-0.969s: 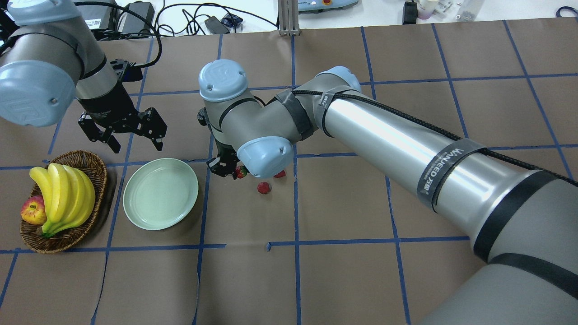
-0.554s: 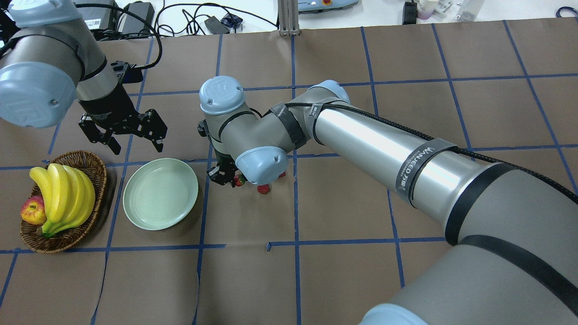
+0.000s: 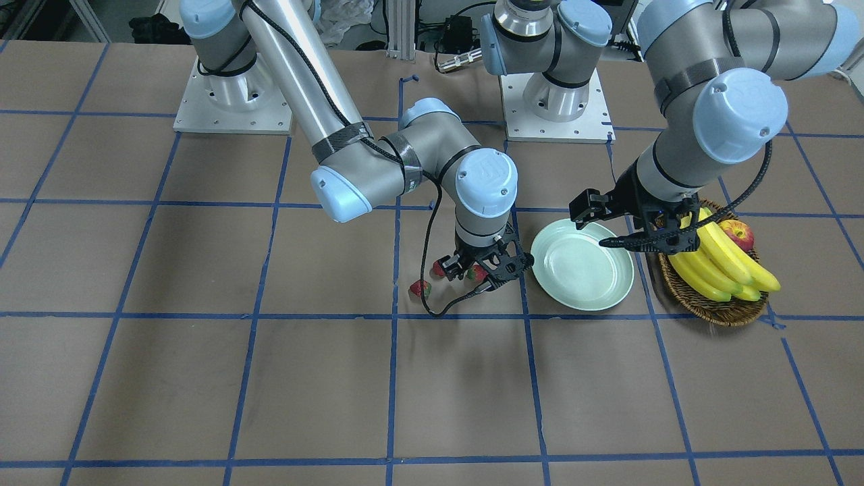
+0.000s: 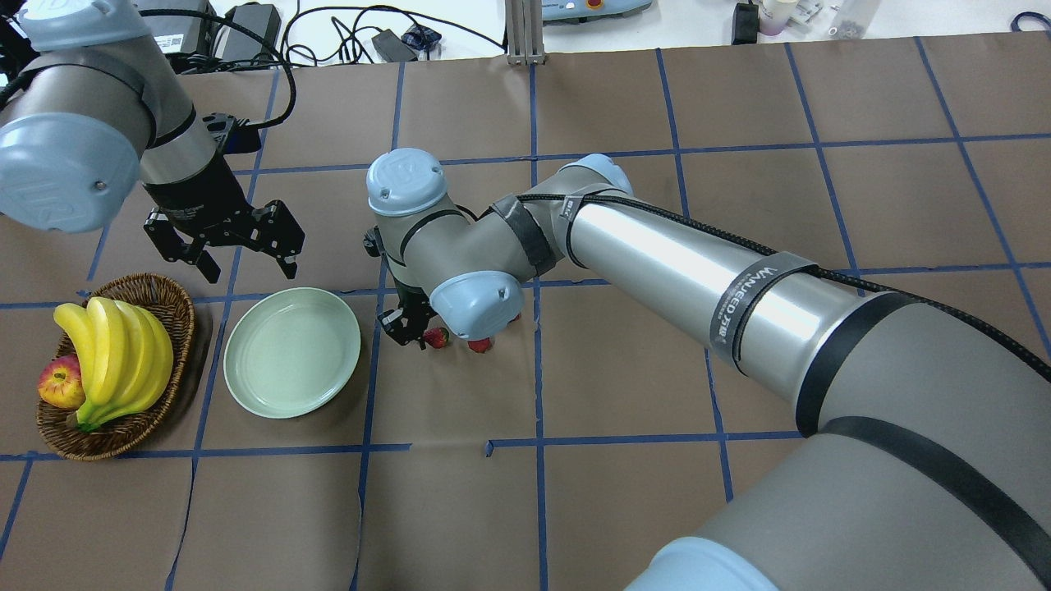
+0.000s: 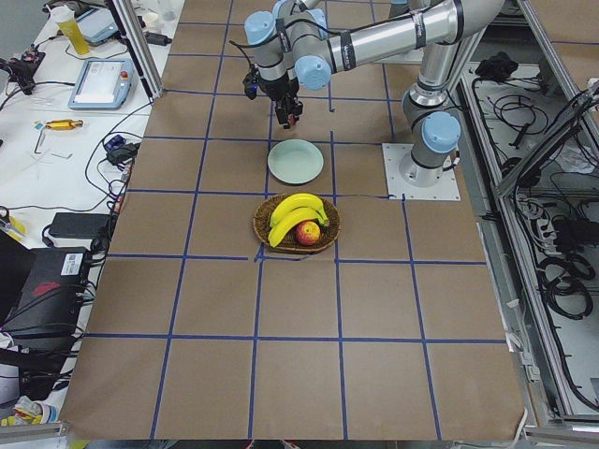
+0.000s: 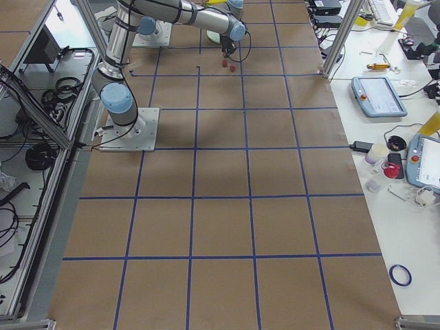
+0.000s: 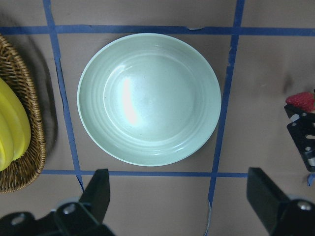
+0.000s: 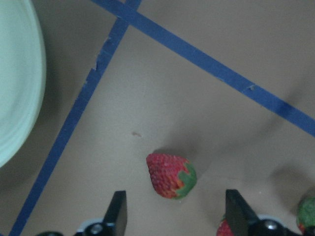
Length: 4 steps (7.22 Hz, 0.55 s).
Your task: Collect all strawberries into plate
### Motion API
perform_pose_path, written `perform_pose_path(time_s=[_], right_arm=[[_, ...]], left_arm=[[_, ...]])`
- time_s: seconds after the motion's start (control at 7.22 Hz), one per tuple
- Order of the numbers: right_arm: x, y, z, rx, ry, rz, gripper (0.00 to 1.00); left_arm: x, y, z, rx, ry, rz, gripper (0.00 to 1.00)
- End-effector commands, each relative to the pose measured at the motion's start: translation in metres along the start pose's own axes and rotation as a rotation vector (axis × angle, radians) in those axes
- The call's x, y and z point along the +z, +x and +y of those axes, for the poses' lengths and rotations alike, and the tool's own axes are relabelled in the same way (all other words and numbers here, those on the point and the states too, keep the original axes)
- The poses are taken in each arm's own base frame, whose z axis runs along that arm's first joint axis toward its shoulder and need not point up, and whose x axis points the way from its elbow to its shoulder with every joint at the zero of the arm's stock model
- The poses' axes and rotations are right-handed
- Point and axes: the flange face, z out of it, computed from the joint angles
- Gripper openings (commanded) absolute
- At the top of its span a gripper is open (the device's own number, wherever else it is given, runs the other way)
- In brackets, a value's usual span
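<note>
Three strawberries lie on the brown table right of the plate [image 4: 291, 361]. One strawberry [image 8: 171, 175] lies just under my open right gripper [image 8: 177, 216], in line with the gap between its fingers and not gripped; it also shows in the overhead view [image 4: 436, 336]. A second strawberry [image 4: 480, 345] and a third [image 3: 420, 289] lie close by, partly hidden by the wrist from overhead. My right gripper [image 4: 410, 324] is low over the table. My left gripper [image 4: 242, 258] is open and empty, above the pale green plate [image 7: 147, 98], over its far rim.
A wicker basket [image 4: 164, 300] with bananas [image 4: 115, 353] and a red-yellow apple [image 4: 59, 384] stands left of the plate. My right forearm [image 4: 681, 271] stretches across the middle of the table. Blue tape lines grid the brown cover.
My right arm has come lower and its gripper has shifted slightly toward the robot's side, closing in over the leftmost strawberry. My left gripper has hardly moved.
</note>
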Motion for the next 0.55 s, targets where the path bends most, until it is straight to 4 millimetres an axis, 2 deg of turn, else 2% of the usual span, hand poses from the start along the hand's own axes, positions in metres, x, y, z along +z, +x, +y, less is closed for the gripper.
perform_pose_path(time_s=[0.0,0.14,0.28,0.42], right_arm=[[-0.026,0.000,-0.003,-0.027,0.036,0.019,1.00],[-0.065,0.006,0.008,0.000,0.047,0.025,1.00],[-0.108,0.026,0.022,0.031,0.046,0.089,1.00],[-0.147,0.064,0.035,0.104,0.039,0.085,1.00]], left_arm=[[0.003,0.001,-0.002,-0.008,-0.006,0.008,1.00],[-0.001,-0.001,-0.002,-0.003,0.006,-0.004,1.00],[-0.006,0.000,-0.002,-0.002,0.018,-0.004,1.00],[-0.007,0.000,-0.003,-0.009,0.020,-0.001,1.00]])
